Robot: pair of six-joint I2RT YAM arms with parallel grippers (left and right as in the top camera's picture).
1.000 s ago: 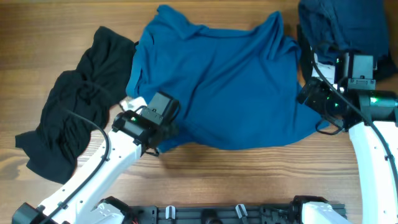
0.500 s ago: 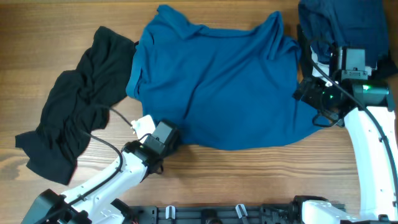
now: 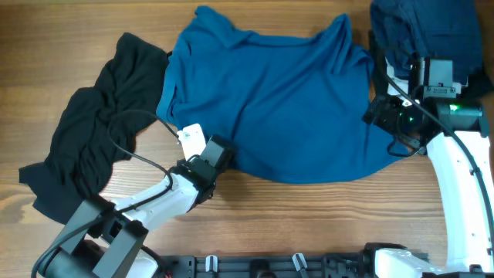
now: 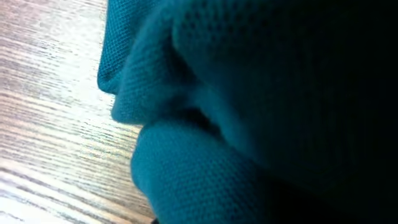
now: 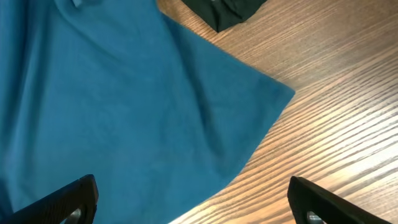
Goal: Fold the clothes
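From above, the blue garment (image 3: 270, 100) lay spread over the middle of the wooden table (image 3: 309, 224), with many soft wrinkles. The black garment (image 3: 93, 147) lay crumpled at its left side, touching its left edge. A dark blue garment (image 3: 421, 31) lay in a heap at the far right corner. The left gripper (image 3: 218, 157) was at the near left edge of the blue garment, and its tip was against the fabric there. From this view I could not tell how its jaws stood. The right gripper (image 3: 378, 116) was at the right edge of the blue garment, well above the fabric.

In the left wrist view, the blue knitted fabric filled nearly the whole picture in thick folds, very close to the camera. A strip of the table showed on the left. No finger was visible, so I cannot tell if this gripper was holding the fabric or not.

In the right wrist view, the two dark fingers (image 5: 68, 199) stood far apart at the bottom corners, so the jaws were spread wide and held nothing. Between and beyond them a flat corner of the blue garment lay on the table. A piece of dark cloth (image 5: 224, 12) showed at the top edge, apart from the corner.
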